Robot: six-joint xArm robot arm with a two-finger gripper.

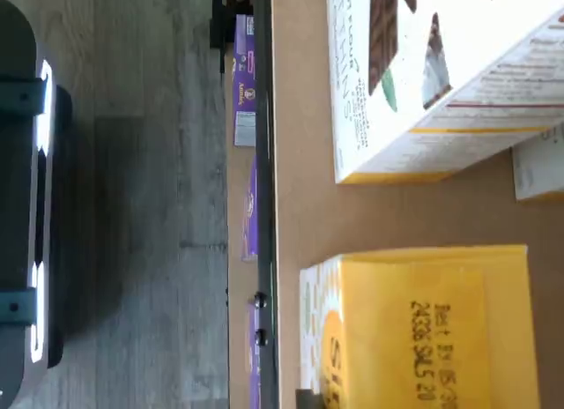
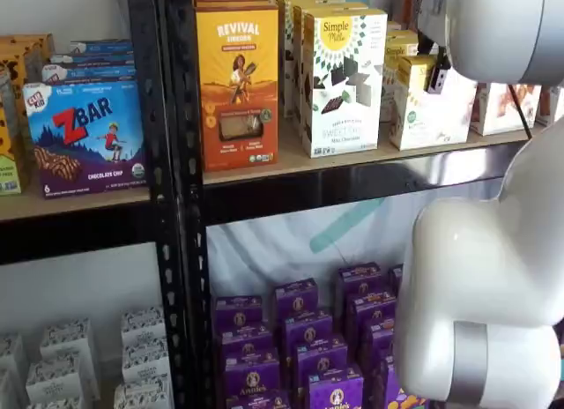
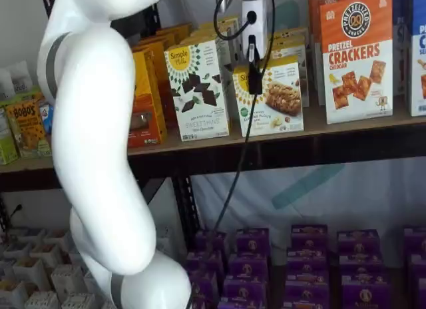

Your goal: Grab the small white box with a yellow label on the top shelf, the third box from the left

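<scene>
Hovering gripper (image 3: 255, 79) over small white box (image 3: 276, 96), grip unclear, beside "Simple Mills" carton (image 3: 198, 89), "PRETZEL CRACKERS" box (image 3: 357, 56)

The light tan board top shelf (image 3: 319, 126) with its black front beam carries, left to right, an orange carton (image 3: 148, 99), a tall white cookie box (image 3: 198, 89), the small white box (image 3: 276, 96) and an orange-and-white cracker box (image 3: 356, 56).

White carton, the small white box (image 3: 276, 96), with a yellow top band and a green seal; the taller white box (image 3: 198, 89) shows dark squares; purple boxes (image 2: 304, 338) sit below the tan top shelf (image 3: 346, 122).
</scene>
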